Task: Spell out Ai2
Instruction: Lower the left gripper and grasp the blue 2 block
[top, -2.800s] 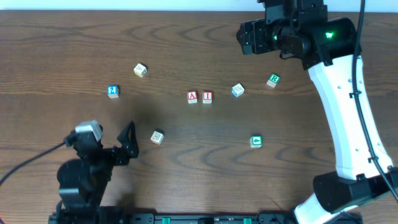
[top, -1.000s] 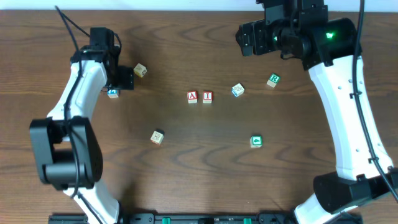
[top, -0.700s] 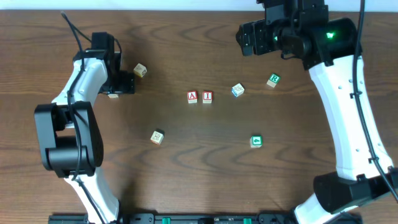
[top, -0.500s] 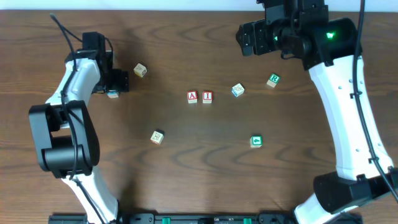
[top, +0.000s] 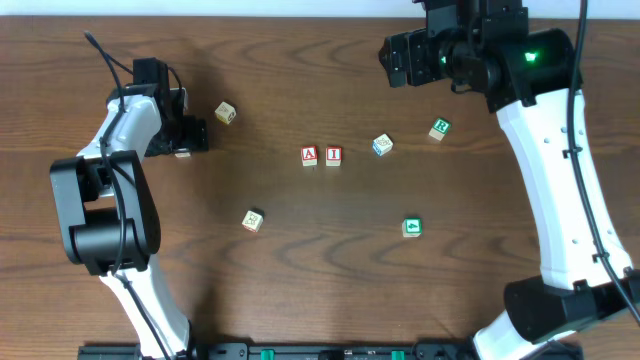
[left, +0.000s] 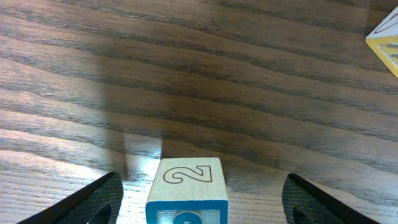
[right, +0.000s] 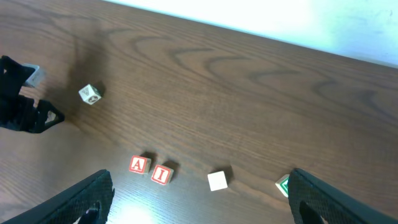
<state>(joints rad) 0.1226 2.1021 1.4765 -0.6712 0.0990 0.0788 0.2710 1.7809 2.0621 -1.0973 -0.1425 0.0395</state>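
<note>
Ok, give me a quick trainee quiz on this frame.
1. True or false: the A and I sit side by side in one row.
2. Around the 2 block, the left gripper is: a) shut tight on it; b) open, a finger on either side, not touching it; c) open, with both fingers on one side of it.
3. Which character is not yet in the row?

Key: 1 true; 2 b; 3 the 2.
</note>
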